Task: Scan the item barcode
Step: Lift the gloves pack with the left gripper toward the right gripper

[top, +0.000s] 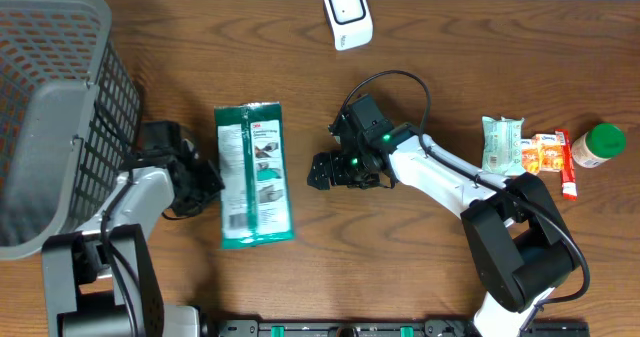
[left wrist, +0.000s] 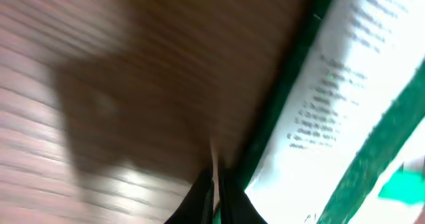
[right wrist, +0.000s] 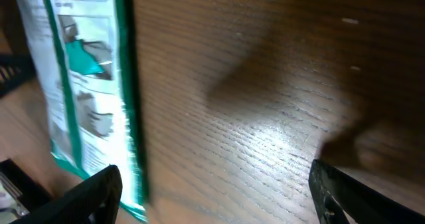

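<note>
Green-and-white, the packet [top: 255, 174] lies flat on the wooden worktop [top: 420, 267], its long side running near to far, between my two arms. My left fingers [top: 207, 180] are pressed together, low over the wood just left of the packet's edge; I can't tell whether they touch it. My right fingers [top: 320, 171] stand wide apart with nothing between them, off to the packet's right and clear of it. The white scanner [top: 347, 14] sits at the far edge, the grey basket [top: 60, 37] far left.
</note>
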### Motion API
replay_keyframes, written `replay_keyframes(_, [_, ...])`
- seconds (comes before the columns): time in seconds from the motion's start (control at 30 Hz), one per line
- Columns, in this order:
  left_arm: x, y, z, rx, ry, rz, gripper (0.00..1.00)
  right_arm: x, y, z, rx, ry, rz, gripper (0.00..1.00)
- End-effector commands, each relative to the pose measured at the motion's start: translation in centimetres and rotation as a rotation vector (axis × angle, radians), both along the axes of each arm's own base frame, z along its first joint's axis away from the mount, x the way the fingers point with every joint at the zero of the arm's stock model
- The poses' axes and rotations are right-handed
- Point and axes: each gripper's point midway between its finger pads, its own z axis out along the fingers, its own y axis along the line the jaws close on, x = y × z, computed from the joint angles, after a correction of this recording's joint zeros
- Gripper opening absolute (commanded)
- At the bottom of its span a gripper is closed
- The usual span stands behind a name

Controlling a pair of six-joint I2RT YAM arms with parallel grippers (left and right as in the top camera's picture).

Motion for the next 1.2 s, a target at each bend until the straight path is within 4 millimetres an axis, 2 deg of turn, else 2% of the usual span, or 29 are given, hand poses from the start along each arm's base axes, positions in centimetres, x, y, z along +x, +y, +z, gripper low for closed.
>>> replay_keyframes(0.0, [-2.6, -3.9, -1.7, -0.050, 0.098, -0.108, 0.08, -0.4, 0.0, 0.0, -0.006, 0.019, -0.020, 0.85])
replay_keyframes(0.07, [-2.4, -5.3, -1.7, -0.046, 0.078, -0.166, 0.09, -0.9, 0.3, 0.1, 0.014, 0.041, -0.009, 0.81])
replay_keyframes(0.1, [-2.0, -6.7, -1.6, -0.043, 0.046, -0.220, 0.13, -1.3, 0.6, 0.3, 0.039, 0.056, 0.009, 0.80])
replay_keyframes(0.2, [-1.4, -7.9, -1.4, -0.043, 0.008, -0.261, 0.17, -1.4, 0.9, 0.5, 0.070, 0.014, 0.090, 0.85])
replay_keyframes(0.37, [-0.4, -8.2, -1.3, -0.041, -0.037, -0.268, 0.17, -2.4, 1.8, 1.1, 0.137, -0.016, 0.218, 0.86])
replay_keyframes(0.4, [-0.1, -8.2, -1.2, -0.041, -0.052, -0.268, 0.22, -2.9, 2.0, 1.3, 0.150, 0.000, 0.229, 0.86])
replay_keyframes(0.57, [1.2, -8.4, -0.8, -0.042, -0.110, -0.269, 0.27, -5.0, 3.0, 1.1, 0.163, 0.036, 0.277, 0.87])
replay_keyframes(0.67, [1.5, -8.5, -0.8, -0.042, -0.123, -0.270, 0.28, -5.4, 3.4, 1.0, 0.159, 0.028, 0.298, 0.87])
replay_keyframes(0.73, [1.5, -8.5, -0.7, -0.042, -0.123, -0.270, 0.28, -4.5, 3.1, 0.7, 0.131, -0.004, 0.277, 0.86])
replay_keyframes(0.8, [1.5, -8.5, -0.7, -0.042, -0.123, -0.270, 0.29, -1.9, 1.9, 0.1, 0.057, -0.069, 0.183, 0.88])
replay_keyframes(0.87, [1.5, -8.5, -0.8, -0.042, -0.123, -0.269, 0.29, -0.5, 1.4, 0.0, 0.045, -0.097, 0.137, 0.91])
replay_keyframes(0.97, [1.5, -8.5, -0.8, -0.042, -0.123, -0.269, 0.28, 0.5, 1.1, 0.6, 0.094, -0.086, 0.098, 0.93])
replay_keyframes(1.17, [1.5, -8.5, -0.8, -0.042, -0.123, -0.269, 0.29, 2.0, 0.3, 0.3, 0.091, -0.109, 0.065, 0.94])
